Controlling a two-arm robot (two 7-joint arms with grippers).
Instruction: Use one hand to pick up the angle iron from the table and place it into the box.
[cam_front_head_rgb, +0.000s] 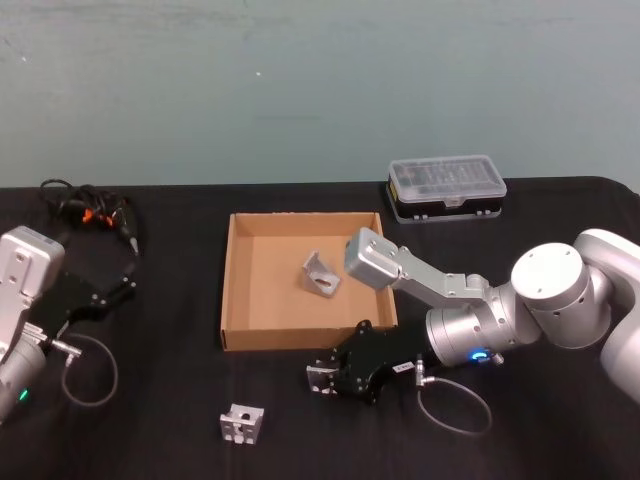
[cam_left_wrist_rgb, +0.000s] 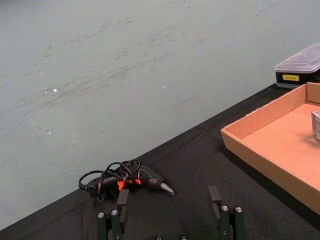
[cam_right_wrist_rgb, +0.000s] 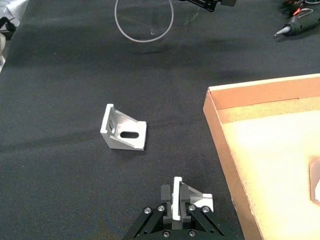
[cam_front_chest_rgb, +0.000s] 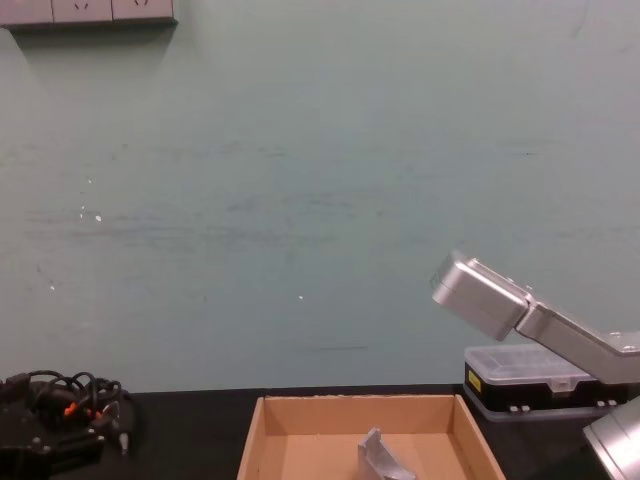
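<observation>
So there's a loose angle iron (cam_front_head_rgb: 241, 424) up front on the table (cam_front_head_rgb: 150, 432), right gripper (cam_front_head_rgb: 330, 378) just behind it pinching a second angle iron (cam_right_wrist_rgb: 201, 199) at the front wall of the cardboard box (cam_front_head_rgb: 300, 337), next I'd say lift over and drop it in; left gripper (cam_left_wrist_rgb: 169, 195) parked spread, far left.

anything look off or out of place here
Nothing looks spilled or damaged. One angle iron sits skewed inside the box, a second angle iron stands loose on the table, and the right gripper holds a third angle iron by the box's front wall. The left gripper is parked at the left.
</observation>
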